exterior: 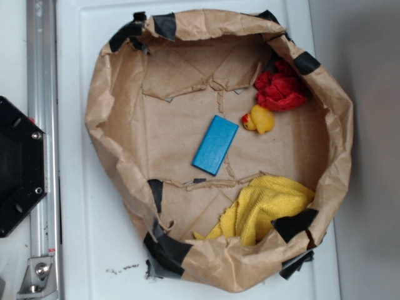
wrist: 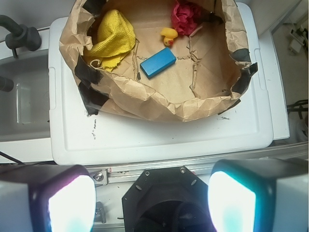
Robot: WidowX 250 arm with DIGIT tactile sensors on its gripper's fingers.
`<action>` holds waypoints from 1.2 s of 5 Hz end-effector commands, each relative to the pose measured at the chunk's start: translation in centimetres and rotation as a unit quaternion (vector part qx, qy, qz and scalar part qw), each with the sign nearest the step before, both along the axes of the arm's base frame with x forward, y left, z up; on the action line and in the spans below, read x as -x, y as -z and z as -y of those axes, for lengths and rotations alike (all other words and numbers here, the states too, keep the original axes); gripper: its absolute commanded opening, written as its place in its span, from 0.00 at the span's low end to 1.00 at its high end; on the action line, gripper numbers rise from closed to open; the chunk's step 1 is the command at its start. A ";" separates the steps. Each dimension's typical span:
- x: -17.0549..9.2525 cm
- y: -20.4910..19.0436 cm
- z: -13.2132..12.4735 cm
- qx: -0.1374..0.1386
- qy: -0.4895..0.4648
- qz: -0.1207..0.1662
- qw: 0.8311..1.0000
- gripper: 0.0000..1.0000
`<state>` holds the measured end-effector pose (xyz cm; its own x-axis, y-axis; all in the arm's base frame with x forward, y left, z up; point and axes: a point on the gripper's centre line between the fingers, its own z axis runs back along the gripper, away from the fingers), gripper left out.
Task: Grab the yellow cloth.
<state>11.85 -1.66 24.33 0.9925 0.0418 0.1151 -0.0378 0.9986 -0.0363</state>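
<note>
The yellow cloth point(exterior: 265, 207) lies crumpled with folds inside the brown paper basin point(exterior: 106, 106), against its lower right wall. In the wrist view the yellow cloth point(wrist: 113, 38) shows at the upper left of the basin point(wrist: 159, 99). My gripper point(wrist: 152, 198) is open, its two pads wide apart with nothing between them, high above the robot's black base and well short of the basin. No part of the gripper shows in the exterior view.
A blue block point(exterior: 215, 144) lies in the basin's middle, a small yellow rubber duck point(exterior: 259, 119) beside a red cloth point(exterior: 281, 86) at the far right. The basin stands on a white lid point(wrist: 145, 135). The black robot base point(exterior: 15, 165) sits left.
</note>
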 end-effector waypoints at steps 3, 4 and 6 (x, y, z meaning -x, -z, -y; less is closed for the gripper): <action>-5.8 4.0 -3.1 0.083 -0.021 0.070 0.994 1.00; -8.8 6.1 -3.2 0.106 0.008 0.112 0.988 1.00; -14.2 11.0 -1.9 0.107 0.032 0.105 0.988 1.00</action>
<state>25.30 0.38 12.03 0.9636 0.0465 0.2634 0.0259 0.9640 -0.2648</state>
